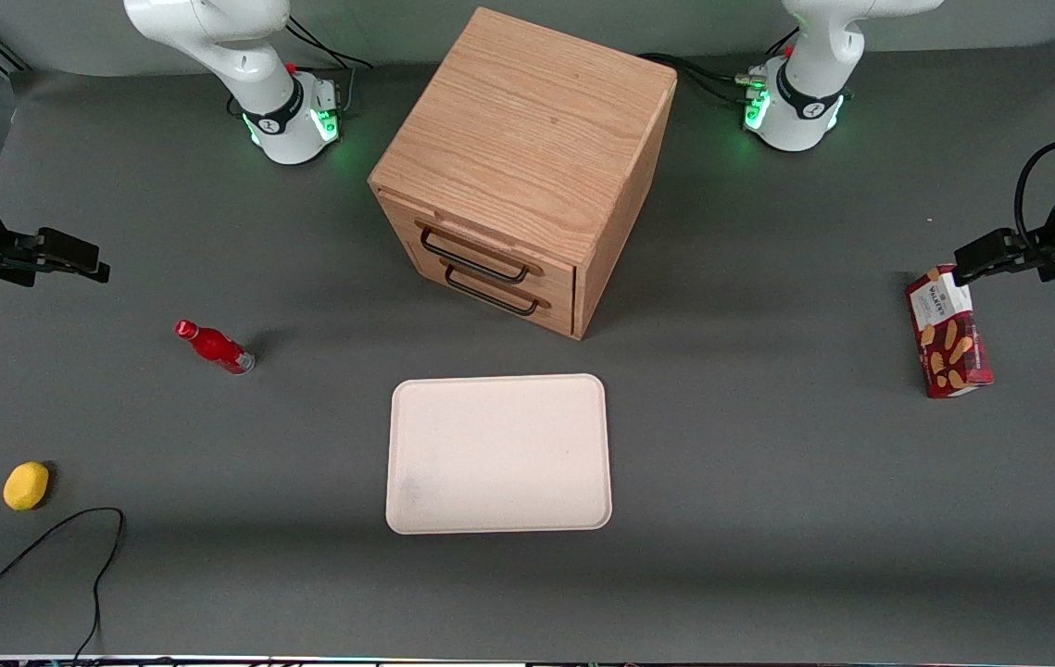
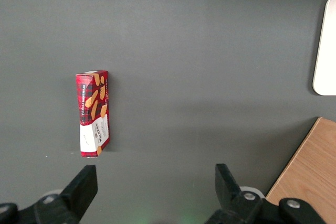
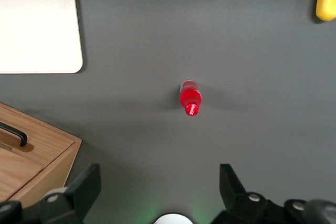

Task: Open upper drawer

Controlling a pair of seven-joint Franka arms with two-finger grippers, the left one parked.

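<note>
The oak cabinet (image 1: 527, 148) stands in the middle of the table, its front turned toward the front camera. Its upper drawer (image 1: 490, 243) sits pushed in, with a thin black wire handle (image 1: 474, 260) across the front. A lower drawer with a matching handle (image 1: 492, 294) is just beneath. My gripper (image 1: 87, 259) hovers over the table far off toward the working arm's end, well apart from the cabinet. It is open with nothing between its fingers (image 3: 86, 182). In the right wrist view a corner of the cabinet (image 3: 37, 153) and one handle end (image 3: 14, 134) show beside the gripper (image 3: 160, 174).
A red bottle (image 1: 215, 346) (image 3: 190, 98) stands on the mat between gripper and cabinet, nearer the front camera. A cream tray (image 1: 497, 454) lies in front of the drawers. A yellow fruit (image 1: 26, 485) and black cable (image 1: 45, 547) sit at the working arm's end; a biscuit box (image 1: 948, 333) at the parked arm's.
</note>
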